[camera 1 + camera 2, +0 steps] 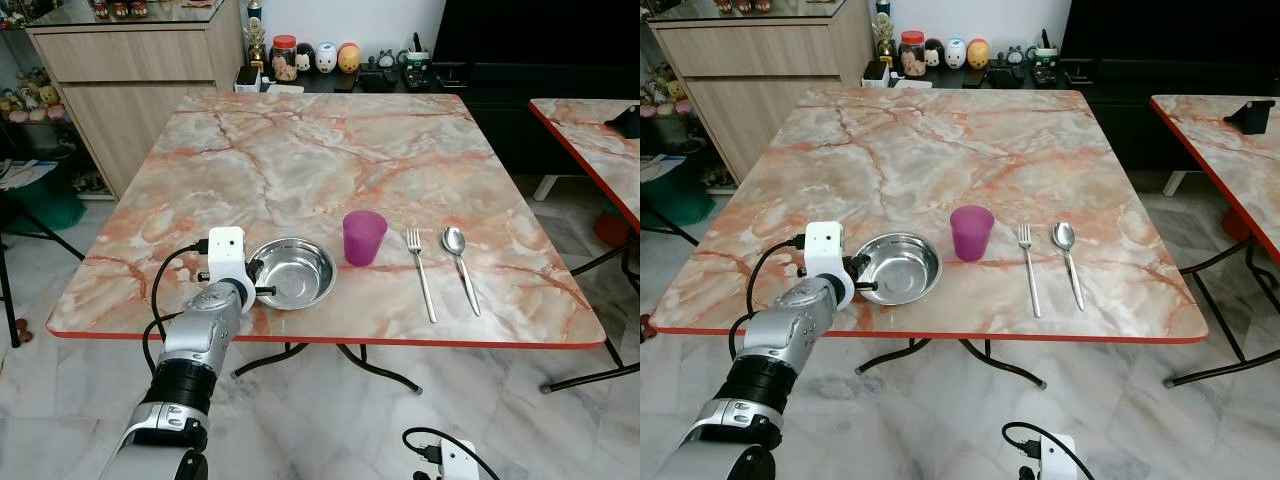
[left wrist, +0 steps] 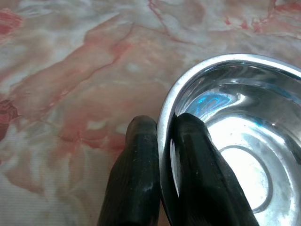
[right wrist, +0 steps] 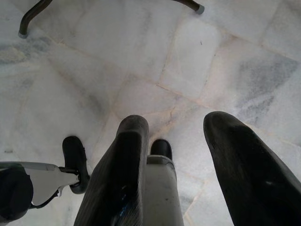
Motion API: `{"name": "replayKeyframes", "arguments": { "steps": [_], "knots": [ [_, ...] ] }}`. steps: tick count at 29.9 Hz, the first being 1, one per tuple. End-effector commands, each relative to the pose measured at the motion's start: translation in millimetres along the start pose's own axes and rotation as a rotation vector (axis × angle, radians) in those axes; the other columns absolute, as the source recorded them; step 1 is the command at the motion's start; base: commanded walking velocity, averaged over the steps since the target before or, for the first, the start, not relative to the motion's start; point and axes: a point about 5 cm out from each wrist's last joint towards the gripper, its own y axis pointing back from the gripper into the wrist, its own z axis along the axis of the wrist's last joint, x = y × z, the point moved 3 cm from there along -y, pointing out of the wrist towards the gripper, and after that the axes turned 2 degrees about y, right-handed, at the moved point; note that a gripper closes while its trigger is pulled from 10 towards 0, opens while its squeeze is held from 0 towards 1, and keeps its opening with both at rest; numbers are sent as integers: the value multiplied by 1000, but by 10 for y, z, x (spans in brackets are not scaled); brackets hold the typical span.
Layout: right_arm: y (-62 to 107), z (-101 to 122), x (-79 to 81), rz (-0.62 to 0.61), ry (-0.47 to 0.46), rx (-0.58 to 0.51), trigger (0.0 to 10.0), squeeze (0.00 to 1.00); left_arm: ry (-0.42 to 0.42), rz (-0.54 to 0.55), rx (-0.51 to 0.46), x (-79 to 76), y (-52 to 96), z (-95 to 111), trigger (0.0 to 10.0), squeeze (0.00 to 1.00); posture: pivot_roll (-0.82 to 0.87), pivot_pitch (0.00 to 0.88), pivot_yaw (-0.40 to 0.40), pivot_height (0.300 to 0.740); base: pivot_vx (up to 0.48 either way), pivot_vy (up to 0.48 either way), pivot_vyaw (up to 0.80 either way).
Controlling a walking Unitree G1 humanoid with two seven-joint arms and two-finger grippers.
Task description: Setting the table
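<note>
A steel bowl (image 1: 294, 271) sits near the front edge of the marble table (image 1: 300, 160). My left gripper (image 2: 163, 123) is shut on the bowl's near-left rim, one finger inside and one outside. To the bowl's right stand a purple cup (image 1: 364, 237), then a fork (image 1: 421, 271) and a spoon (image 1: 460, 262), both lying lengthwise. My right gripper (image 3: 176, 125) hangs low beside me, open, pointing at the floor.
A second marble table (image 1: 590, 130) stands to the right. A wooden cabinet (image 1: 140, 70) stands at the back left. A dark low shelf with jars and small figures (image 1: 320, 58) runs behind the table. Black table legs (image 1: 370, 365) cross on the tiled floor below.
</note>
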Motion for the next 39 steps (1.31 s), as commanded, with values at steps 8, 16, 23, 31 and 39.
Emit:
{"name": "replayKeyframes", "arguments": {
  "steps": [8,16,23,31,39],
  "knots": [
    [4,-40,4,1,1,18,10000,0,-33,34,17,72,10,-39,0,0,40,0,-14,740,0,0,0],
    [5,-39,2,0,2,17,10000,0,49,106,-78,232,98,-31,0,0,39,0,-16,740,0,0,0],
    [4,-32,-14,0,11,17,10000,0,185,31,-275,179,243,127,10000,0,42,0,-27,740,0,0,0],
    [7,-31,-39,-16,-1,11,10000,0,298,-6,-417,163,382,244,10000,0,33,0,-30,740,0,0,0],
    [8,-31,-61,-20,-1,12,10000,0,367,-4,-492,224,542,274,10000,0,43,0,-42,740,0,0,0]
  ]
}}
